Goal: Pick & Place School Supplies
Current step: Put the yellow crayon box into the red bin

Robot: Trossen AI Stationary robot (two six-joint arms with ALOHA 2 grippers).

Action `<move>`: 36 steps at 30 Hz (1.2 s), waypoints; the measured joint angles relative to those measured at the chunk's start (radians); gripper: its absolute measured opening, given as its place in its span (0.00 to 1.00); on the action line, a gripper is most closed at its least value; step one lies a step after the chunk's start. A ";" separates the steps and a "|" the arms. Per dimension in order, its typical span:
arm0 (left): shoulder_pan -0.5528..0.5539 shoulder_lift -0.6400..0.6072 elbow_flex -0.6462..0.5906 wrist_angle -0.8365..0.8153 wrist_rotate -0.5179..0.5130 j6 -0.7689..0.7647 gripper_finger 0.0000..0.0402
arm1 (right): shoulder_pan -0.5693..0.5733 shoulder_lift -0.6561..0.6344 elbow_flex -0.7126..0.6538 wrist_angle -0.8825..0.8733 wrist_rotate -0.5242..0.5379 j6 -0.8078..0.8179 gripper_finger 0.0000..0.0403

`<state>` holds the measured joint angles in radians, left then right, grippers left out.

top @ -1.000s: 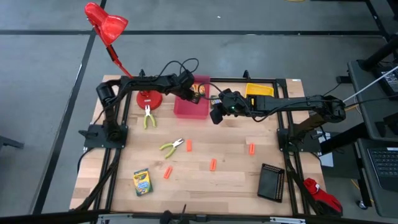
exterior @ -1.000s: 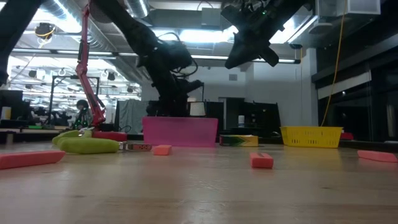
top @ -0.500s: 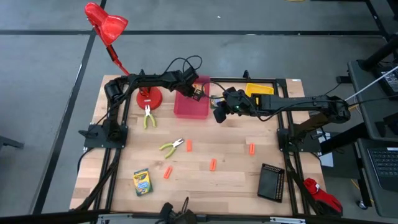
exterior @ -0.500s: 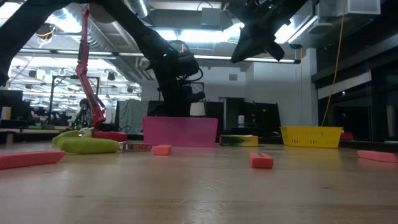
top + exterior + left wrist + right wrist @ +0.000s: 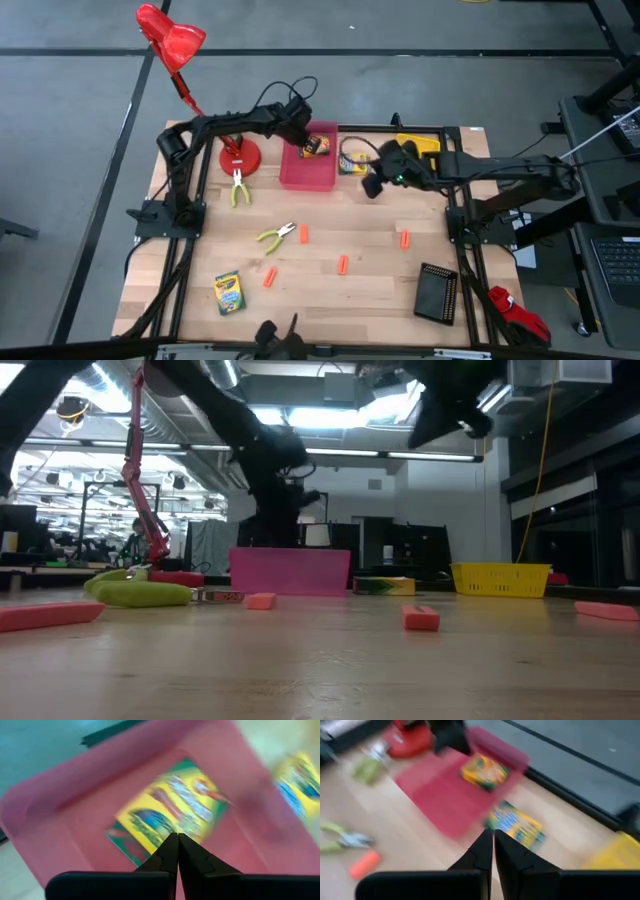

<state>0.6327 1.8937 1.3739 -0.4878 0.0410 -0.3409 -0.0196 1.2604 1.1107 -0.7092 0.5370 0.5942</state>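
Note:
A yellow-and-green crayon box [image 5: 318, 146] lies flat inside the pink bin [image 5: 300, 172]. My left gripper [image 5: 176, 839] hovers over this box [image 5: 167, 815] with its fingers shut, near the bin's far side [image 5: 303, 130]. A second crayon box [image 5: 352, 160] lies on the table just right of the bin, and my right wrist view also shows this box [image 5: 516, 825]. My right gripper [image 5: 369, 187] is shut, raised above the table to the right of that box, its fingers [image 5: 493, 839] empty. A third crayon box [image 5: 229, 292] lies near the table's near-left corner.
Two lime-handled pliers [image 5: 238, 187] [image 5: 277, 236] and several orange stubs [image 5: 342, 264] lie on the wood. The red lamp's base [image 5: 240, 158] stands left of the pink bin. A yellow bin [image 5: 415, 148] sits at the far edge, a black bin [image 5: 437, 291] near-right.
My right gripper has moved toward the table's right edge, uncovering the crayon box beside the pink bin. My left gripper has drawn back toward the far edge over the pink bin. The crayon box in the bin has stayed where it was.

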 joint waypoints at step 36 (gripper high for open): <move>-0.711 -0.542 -0.173 -0.180 -0.416 -0.277 0.02 | -0.583 0.470 0.060 0.123 -0.660 -0.177 0.06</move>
<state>-0.0788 1.3522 1.2011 -0.6676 -0.3752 -0.6176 -0.6026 1.7306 1.1712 -0.5866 -0.1231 0.4175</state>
